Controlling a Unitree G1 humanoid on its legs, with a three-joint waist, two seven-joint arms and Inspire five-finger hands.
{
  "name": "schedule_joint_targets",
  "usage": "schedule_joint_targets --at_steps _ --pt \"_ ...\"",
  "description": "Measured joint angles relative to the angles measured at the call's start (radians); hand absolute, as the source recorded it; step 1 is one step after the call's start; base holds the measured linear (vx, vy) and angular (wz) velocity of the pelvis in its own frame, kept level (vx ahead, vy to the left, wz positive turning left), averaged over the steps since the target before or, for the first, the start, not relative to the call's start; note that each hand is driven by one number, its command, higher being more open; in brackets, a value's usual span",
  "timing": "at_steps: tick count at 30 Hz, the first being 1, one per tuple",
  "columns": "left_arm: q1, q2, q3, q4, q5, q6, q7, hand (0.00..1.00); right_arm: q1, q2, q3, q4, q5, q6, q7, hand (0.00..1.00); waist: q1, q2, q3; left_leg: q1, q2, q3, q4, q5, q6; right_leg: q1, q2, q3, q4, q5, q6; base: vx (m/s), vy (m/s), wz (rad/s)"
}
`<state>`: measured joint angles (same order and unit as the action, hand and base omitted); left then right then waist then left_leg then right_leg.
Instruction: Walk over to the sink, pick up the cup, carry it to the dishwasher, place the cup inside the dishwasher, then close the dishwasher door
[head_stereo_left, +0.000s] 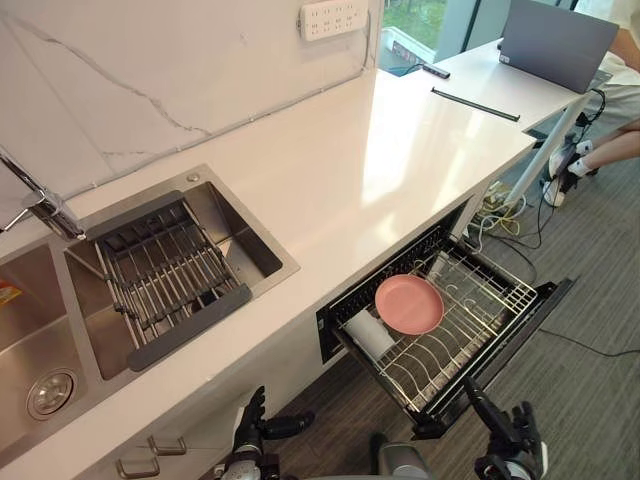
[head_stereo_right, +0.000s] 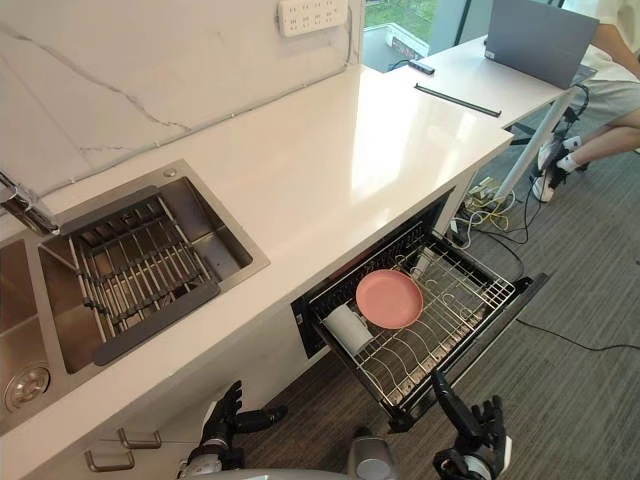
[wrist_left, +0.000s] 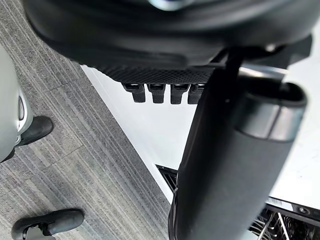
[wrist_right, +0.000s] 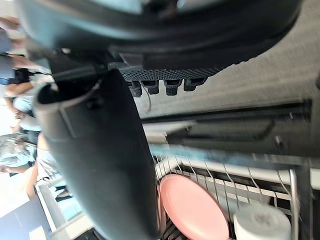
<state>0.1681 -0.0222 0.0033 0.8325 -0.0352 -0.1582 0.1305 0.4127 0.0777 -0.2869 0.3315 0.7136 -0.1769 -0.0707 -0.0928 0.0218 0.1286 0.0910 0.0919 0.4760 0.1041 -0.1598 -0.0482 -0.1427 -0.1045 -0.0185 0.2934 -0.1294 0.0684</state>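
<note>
White stone countertop (head_stereo_left: 330, 170) above an open dishwasher (head_stereo_left: 541, 305), door down and wire rack (head_stereo_left: 480, 330) drawn out over grey carpet (head_stereo_left: 600, 300). White cup (head_stereo_left: 370, 336) lying on its side in that rack, at the dishwasher's left end, just beside a pink plate (head_stereo_left: 409, 304) resting on the wires (cup and plate very close, contact hard to judge). Left of the dishwasher, sunk into the countertop, a steel sink (head_stereo_left: 245, 245) with a dark slatted drainer (head_stereo_left: 165, 275) across it and a tap (head_stereo_left: 40, 205) at its back edge. On the wall well behind the dishwasher, a white socket strip (head_stereo_left: 332, 18). Beyond the dishwasher's right end, a white table with a grey laptop (head_stereo_left: 555, 40), and a seated person's leg (head_stereo_left: 610, 145) alongside. Left hand (head_stereo_left: 248, 435) low in front of the dishwasher, off its left corner, fingers straight and thumb stuck out sideways, holding nothing. Right hand (head_stereo_left: 512, 445) low by the dishwasher's near left corner, just short of the door edge, fingers likewise straight and spread, empty; in the right wrist view, thumb stretched out near the plate and cup, nothing touched.
</note>
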Motion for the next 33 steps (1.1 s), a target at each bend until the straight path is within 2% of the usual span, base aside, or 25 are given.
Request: schedule_joint_targets --at_steps 4,9,21,28,33 --pt "-0.001 0.001 -0.001 0.001 0.000 -0.001 -0.011 1.00 -0.016 -0.008 0.019 0.021 0.091 -0.004 0.038 1.00 0.007 0.000 -0.002 0.005 0.000 0.000 -0.019 0.014 -0.007 0.001 0.000 -0.010 -0.003 0.000 -0.001 0.02 -0.023 0.06" --pt "-0.004 0.006 -0.010 0.027 0.000 -0.005 -0.024 1.00 -0.007 -0.023 0.040 0.049 0.091 -0.021 0.054 1.00 0.008 0.001 -0.025 0.008 -0.005 -0.020 -0.052 0.038 -0.011 0.005 0.000 -0.029 -0.016 0.000 -0.002 0.01 -0.020 0.09" --pt "-0.030 0.047 -0.054 0.079 0.041 -0.020 -0.032 1.00 -0.022 -0.106 0.130 0.067 0.078 -0.017 0.054 1.00 0.008 0.001 -0.025 -0.012 -0.010 -0.110 -0.104 0.086 -0.009 0.020 0.005 -0.087 -0.077 0.030 -0.012 -0.01 -0.021 0.14" --pt "-0.037 0.083 -0.092 0.089 0.059 -0.022 -0.045 1.00 -0.104 -0.182 0.221 0.089 0.059 -0.001 0.054 1.00 0.020 0.005 -0.023 -0.049 -0.018 -0.175 -0.113 0.117 -0.002 0.038 0.006 -0.128 -0.151 0.077 -0.014 -0.02 -0.001 0.16" --pt "-0.039 0.091 -0.093 0.087 0.059 -0.023 -0.045 1.00 -0.215 -0.208 0.256 0.134 0.046 0.003 0.053 1.00 0.034 0.018 -0.013 -0.074 -0.020 -0.218 -0.138 0.137 0.003 0.034 0.006 -0.167 -0.177 0.093 -0.017 -0.04 -0.007 0.22"
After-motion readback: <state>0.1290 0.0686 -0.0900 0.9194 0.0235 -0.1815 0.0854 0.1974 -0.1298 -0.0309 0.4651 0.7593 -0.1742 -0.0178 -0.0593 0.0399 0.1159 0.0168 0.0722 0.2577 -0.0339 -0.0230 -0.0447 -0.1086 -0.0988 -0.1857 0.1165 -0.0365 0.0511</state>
